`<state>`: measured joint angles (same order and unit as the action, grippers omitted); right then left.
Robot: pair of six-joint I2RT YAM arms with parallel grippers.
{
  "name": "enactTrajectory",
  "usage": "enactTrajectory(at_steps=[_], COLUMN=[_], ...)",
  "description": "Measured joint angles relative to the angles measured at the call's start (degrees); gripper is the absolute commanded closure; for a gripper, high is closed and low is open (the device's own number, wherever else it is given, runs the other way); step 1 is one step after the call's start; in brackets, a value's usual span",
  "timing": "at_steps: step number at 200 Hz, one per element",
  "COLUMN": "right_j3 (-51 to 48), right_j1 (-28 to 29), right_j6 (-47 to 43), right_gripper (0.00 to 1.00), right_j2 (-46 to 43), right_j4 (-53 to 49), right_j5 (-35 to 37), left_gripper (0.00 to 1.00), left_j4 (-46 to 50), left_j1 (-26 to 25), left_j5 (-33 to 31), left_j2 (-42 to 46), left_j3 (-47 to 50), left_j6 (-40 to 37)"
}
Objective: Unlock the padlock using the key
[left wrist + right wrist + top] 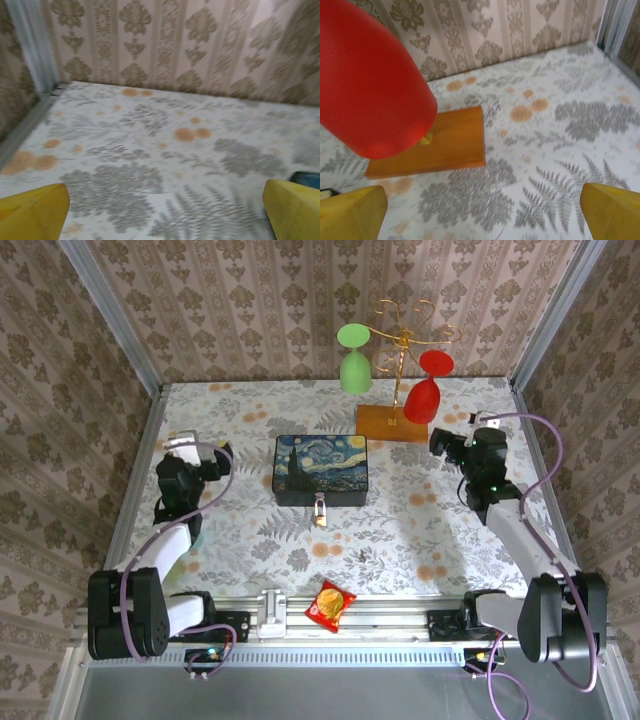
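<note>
Left end effector (pixel 221 454) agape, well apart from padlock (pixel 320 512)

Robot lab test booth, damask-wallpapered panel walls (pixel 250 300), floral table cover (pixel 250 540), robot arms (pixel 520 530) bolted to aluminium rail (pixel 400 610)

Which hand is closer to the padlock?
Left, slightly. The left hand sits open, left of the padlock and farther back; the right hand is open farther off to its right, by the red glass.

no readable text, labels or numbers
</note>
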<state>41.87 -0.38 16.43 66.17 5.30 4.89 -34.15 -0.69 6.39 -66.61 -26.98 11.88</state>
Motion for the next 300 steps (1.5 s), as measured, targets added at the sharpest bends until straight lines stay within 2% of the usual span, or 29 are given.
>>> enactTrajectory(at_steps=[23,35,51,64,79,91,111,136,156,173,213,237,272,300], right_j3=[0.6,0.6,0.6,0.6,0.5,-0.2,-1.5,-3.0,-4.2,-4.2,-4.0,-3.7,-3.7,-3.7], right_j1=[-1.6,-1.0,2.1,6.6,12.4,17.0,26.9,38.8,45.6,49.2,54.7,56.2,56.3,56.6], right_j6=[4.6,6.4,7.8,8.5,9.9,11.6,15.2,20.5,25.2,28.3,33.8,36.1,37.8,38.4], right_gripper=[0.00,0.00,0.01,0.04,0.12,0.25,0.29,0.33,0.38,0.43,0.46,0.51,0.54,0.49], right_j2=[-2.1,-2.8,-4.3,-5.7,-6.6,-6.6,-5.2,-1.8,0.9,4.3,11.7,14.5,14.6,10.7], right_j4=[-8.9,-13.0,-18.0,-21.4,-24.5,-25.7,-29.4,-33.0,-34.4,-33.8,-31.4,-30.4,-29.1,-29.1], right_j5=[-6.2,-8.6,-9.9,-9.9,-9.6,-8.9,-5.1,-0.3,2.1,2.6,3.4,3.5,4.3,5.1], left_gripper=[0.00,0.00,0.00,0.00,0.00,0.00,0.00,0.00,0.00,0.00,0.00,0.00,0.00,0.00], left_j4=[-0.5,2.3,7.3,10.6,13.6,16.1,21.2,31.2,34.1,33.8,30.2,27.8,25.9,25.3], left_j1=[0.1,0.5,-0.2,-3.3,-9.4,-14.8,-25.6,-39.1,-47.5,-53.1,-59.2,-61.7,-63.5,-63.9], left_j5=[5.2,8.2,11.3,12.9,13.5,13.1,9.1,0.1,-6.4,-9.8,-14.6,-16.9,-18.5,-18.9], left_j2=[4.1,5.7,7.9,9.9,12.5,14.5,16.5,16.9,16.4,14.5,9.7,8.6,7.5,6.7], left_j3=[1.9,1.9,1.6,1.6,1.7,1.9,1.9,1.5,1.5,1.5,2.6,3.6,3.6,3.5], left_j6=[9.1,13.5,17.3,19.7,21.7,22.8,23.7,26.5,29.2,31.5,36.4,38.6,39.6,39.6])
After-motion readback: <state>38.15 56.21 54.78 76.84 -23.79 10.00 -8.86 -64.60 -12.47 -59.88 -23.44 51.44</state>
